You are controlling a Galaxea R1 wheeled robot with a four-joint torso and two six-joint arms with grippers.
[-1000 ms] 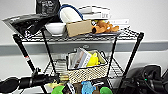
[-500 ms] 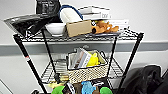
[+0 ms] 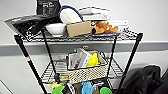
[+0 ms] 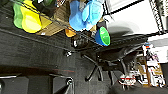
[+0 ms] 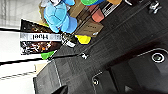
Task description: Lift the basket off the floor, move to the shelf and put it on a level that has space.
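The basket [image 3: 86, 71], cream speckled weave holding yellow and white-grey items, rests on the middle wire-grid level [image 3: 51, 72] of the shelf [image 3: 27, 58], towards its front edge. Nothing grips it in the head view. The left wrist view looks along the dark carpet floor [image 4: 37, 55] to the shelf's bottom tier, with dark parts of my left gripper [image 4: 62, 86] near the camera. In the right wrist view the same floor [image 5: 75, 72] shows, with a dark piece of my right gripper [image 5: 61, 90] at the edge.
The top tier carries a white bowl [image 3: 55, 28], a cardboard box [image 3: 78, 28], a plush toy [image 3: 103, 28] and a black bag [image 3: 30, 23]. The bottom tier holds green bowls [image 3: 58, 90] and a blue toy [image 3: 87, 87]. A black office chair [image 3: 147, 77] stands right of the shelf.
The dark arm parts at the lower left of the head view have drawn out of the picture. The basket stays on the middle tier.
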